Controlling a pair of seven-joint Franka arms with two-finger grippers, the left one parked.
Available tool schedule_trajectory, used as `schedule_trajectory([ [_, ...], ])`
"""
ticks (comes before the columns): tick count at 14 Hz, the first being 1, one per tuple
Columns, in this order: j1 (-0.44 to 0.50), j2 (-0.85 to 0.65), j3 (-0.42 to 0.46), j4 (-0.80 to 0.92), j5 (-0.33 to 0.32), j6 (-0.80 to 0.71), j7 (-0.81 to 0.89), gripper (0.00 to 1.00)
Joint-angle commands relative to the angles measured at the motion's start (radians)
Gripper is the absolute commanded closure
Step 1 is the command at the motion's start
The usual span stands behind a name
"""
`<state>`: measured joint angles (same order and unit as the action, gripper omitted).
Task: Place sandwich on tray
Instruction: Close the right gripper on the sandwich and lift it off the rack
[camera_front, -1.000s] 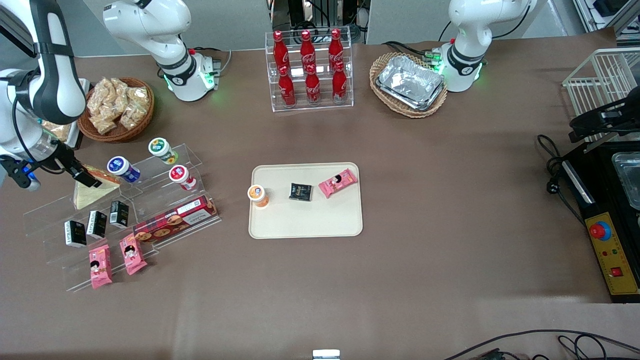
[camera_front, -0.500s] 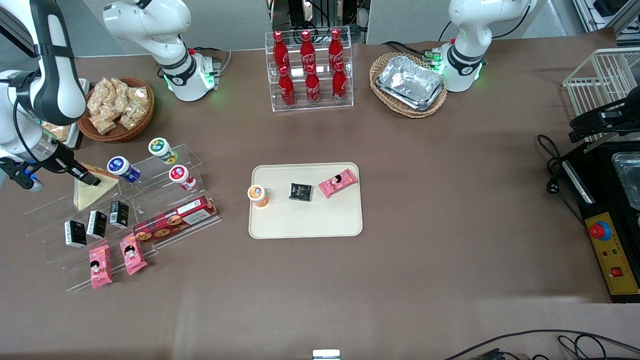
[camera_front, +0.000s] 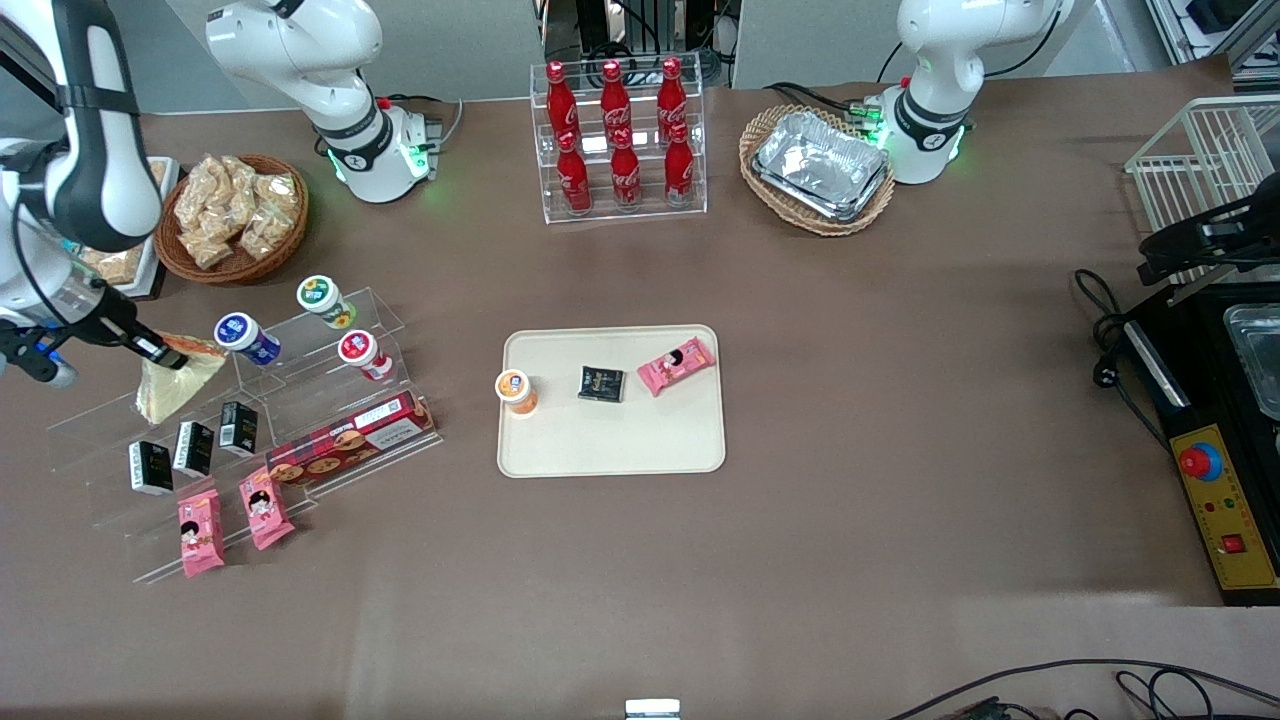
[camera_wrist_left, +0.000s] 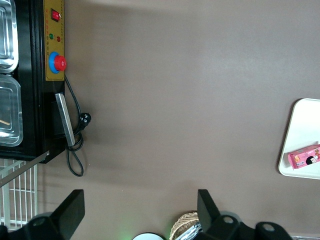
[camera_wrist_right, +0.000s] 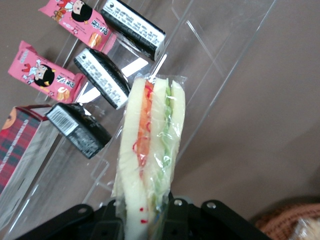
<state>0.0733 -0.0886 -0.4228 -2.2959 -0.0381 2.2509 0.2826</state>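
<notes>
The tool (camera_front: 160, 352) is clamped on the wrapped sandwich (camera_front: 175, 385) at its filling edge, holding it tilted just above the clear acrylic display steps (camera_front: 250, 420), well apart from the cream tray (camera_front: 610, 445) mid-desk, presumably for carrying there.

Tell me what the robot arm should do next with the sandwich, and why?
Probably lift it a little higher, then carry it toward the cream-beige rectangular plastic tray. The tool is shut on the clear-wrapped triangular white-bread sandwich at the clear acrylic stepped display stand, close above the small black boxes, so rising first should keep it from bumping them. The tray has bare space nearer the front camera.
</notes>
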Motion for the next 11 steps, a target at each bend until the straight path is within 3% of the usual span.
schedule_trajectory([
  [1,0.023,0.079,-0.002,0.252,0.062,-0.268,-0.019,0.92],
  [7,0.04,0.122,0.05,0.429,0.067,-0.445,0.027,0.91],
  [11,0.04,0.119,0.185,0.478,0.069,-0.525,0.272,0.91],
])
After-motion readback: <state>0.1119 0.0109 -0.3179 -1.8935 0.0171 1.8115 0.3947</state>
